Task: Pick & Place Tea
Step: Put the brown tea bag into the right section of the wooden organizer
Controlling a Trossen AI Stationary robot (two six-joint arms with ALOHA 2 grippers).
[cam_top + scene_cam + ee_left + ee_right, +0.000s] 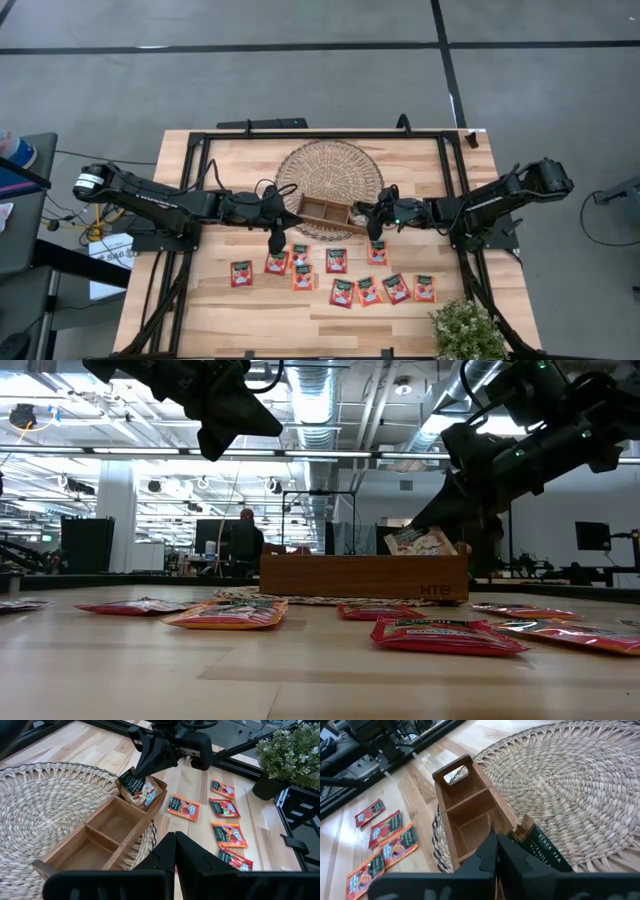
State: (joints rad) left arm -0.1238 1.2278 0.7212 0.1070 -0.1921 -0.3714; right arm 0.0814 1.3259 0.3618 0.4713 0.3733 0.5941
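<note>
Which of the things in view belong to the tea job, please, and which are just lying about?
Job:
tea sachets spread on the table
held sachet, in the tray's end compartment
wooden divided tray
right gripper, shut on that sachet
left gripper, shut, over the sachets

Lying about:
woven mat
potted plant

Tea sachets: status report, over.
Right gripper shut on a sachet at the tray's end compartment. Left gripper shut, empty, above the loose sachets. Nothing in the way.
</note>
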